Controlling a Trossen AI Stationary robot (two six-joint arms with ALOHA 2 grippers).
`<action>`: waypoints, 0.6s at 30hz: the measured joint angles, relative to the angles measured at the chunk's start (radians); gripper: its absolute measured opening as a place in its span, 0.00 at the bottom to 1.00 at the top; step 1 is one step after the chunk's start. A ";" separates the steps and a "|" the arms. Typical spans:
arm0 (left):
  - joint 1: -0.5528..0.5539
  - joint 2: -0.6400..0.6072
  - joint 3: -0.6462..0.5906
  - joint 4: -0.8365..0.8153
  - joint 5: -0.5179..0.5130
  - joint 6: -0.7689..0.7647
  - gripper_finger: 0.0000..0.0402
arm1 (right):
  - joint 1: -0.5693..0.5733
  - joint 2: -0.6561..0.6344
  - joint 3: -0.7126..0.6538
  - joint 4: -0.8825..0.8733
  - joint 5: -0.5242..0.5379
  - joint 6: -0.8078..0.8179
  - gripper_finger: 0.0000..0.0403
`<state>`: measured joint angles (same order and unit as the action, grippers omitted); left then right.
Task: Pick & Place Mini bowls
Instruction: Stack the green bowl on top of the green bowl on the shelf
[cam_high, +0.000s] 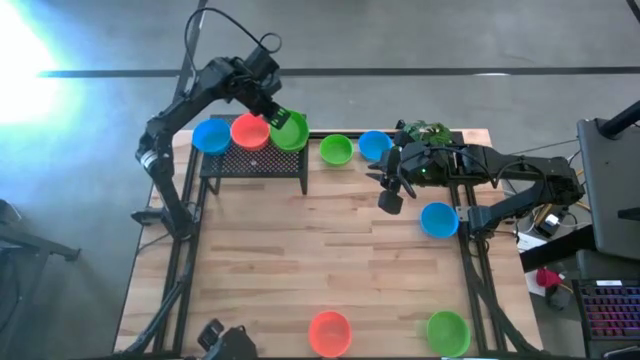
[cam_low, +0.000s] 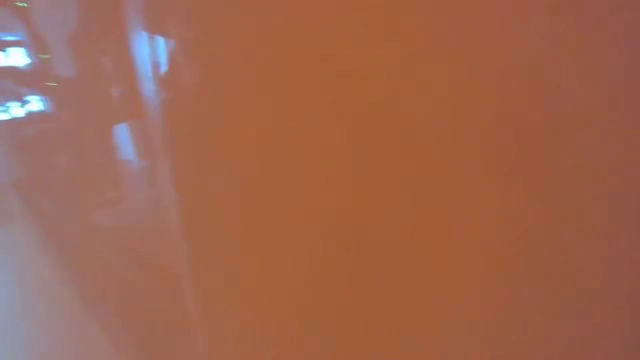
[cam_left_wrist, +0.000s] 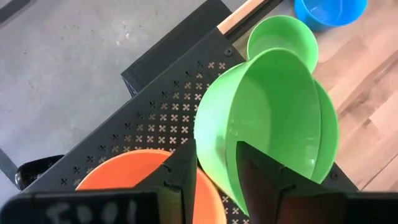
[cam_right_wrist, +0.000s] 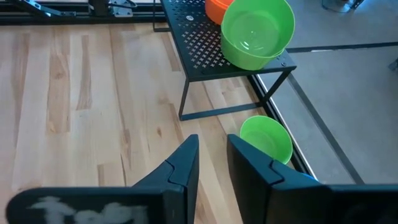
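step: I'm at the let-go part, dropping a green bowl (cam_high: 289, 131) on the black mesh stand (cam_high: 255, 160), at the end nearest the plant sprig (cam_high: 428, 130)

left hand (cam_left_wrist: 214, 177): fingers straddle the bowl's rim, one inside, one outside, and there's slack around the wall, so I'd call it loosened and not pinching

bowl seat: it looks tipped, leaning inside another green bowl next to the orange bowl (cam_high: 250, 131) on the stand, with the blue bowl (cam_high: 211, 136) beyond that at the stand's far end

how I'd do it: lift straight up off the rim, no sideways drag, or the inner finger hooks the wall and flips it off the stand's edge

watch: that corner of the stand is right at the drop to the tabletop (cam_high: 320, 250)

right hand (cam_right_wrist: 213, 162): hovering over the wood out from the stand, fingers a little apart, nothing in them

next pick, my guess: the small green bowl (cam_right_wrist: 267, 140) on the tabletop just beside the stand's leg
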<state>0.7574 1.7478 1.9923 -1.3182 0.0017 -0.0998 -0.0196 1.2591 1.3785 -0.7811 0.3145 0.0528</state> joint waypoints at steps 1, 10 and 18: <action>0.000 -0.001 0.005 -0.003 0.000 0.000 0.26 | 0.000 0.000 0.000 0.000 0.000 0.000 0.21; -0.001 -0.004 0.087 0.014 0.000 0.037 0.26 | 0.000 0.000 0.000 0.000 0.000 0.000 0.23; -0.012 -0.004 0.040 0.084 0.006 0.099 0.26 | 0.000 0.000 0.000 0.000 0.000 -0.003 0.20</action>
<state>0.7457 1.7439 2.0321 -1.2340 0.0078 -0.0005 -0.0196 1.2590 1.3785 -0.7811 0.3149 0.0494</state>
